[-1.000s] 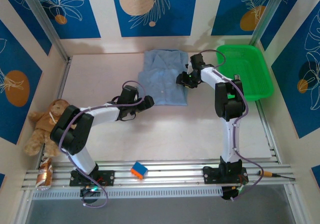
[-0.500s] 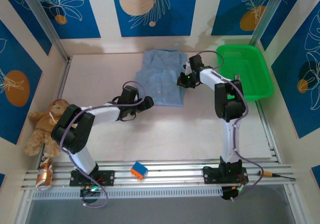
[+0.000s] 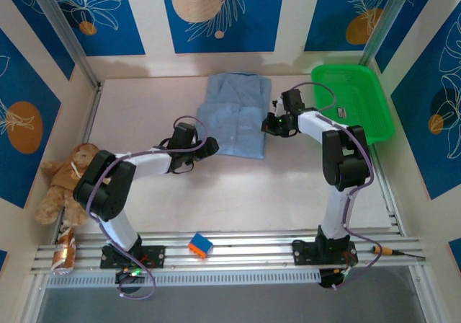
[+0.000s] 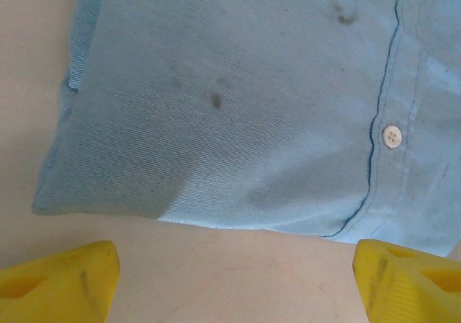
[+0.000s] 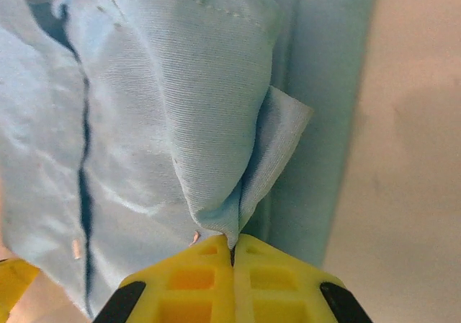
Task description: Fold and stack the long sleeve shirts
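Shirt (image 3: 238, 114) edge pinched between right fingers (image 5: 202, 280), green basket (image 3: 364, 85) nearby; left fingers (image 4: 65, 280) spread.

A lab cell, boxed in by blue printed panels (image 3: 216, 13)

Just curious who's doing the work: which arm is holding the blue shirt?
The right arm, jaws shut on a fold of the shirt; the left arm has jaws open, short of the hem.

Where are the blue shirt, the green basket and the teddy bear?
blue shirt (image 3: 238, 114), top view, middle of the folded front.
green basket (image 3: 346, 68), top view, far rim.
teddy bear (image 3: 61, 187), top view, its body.
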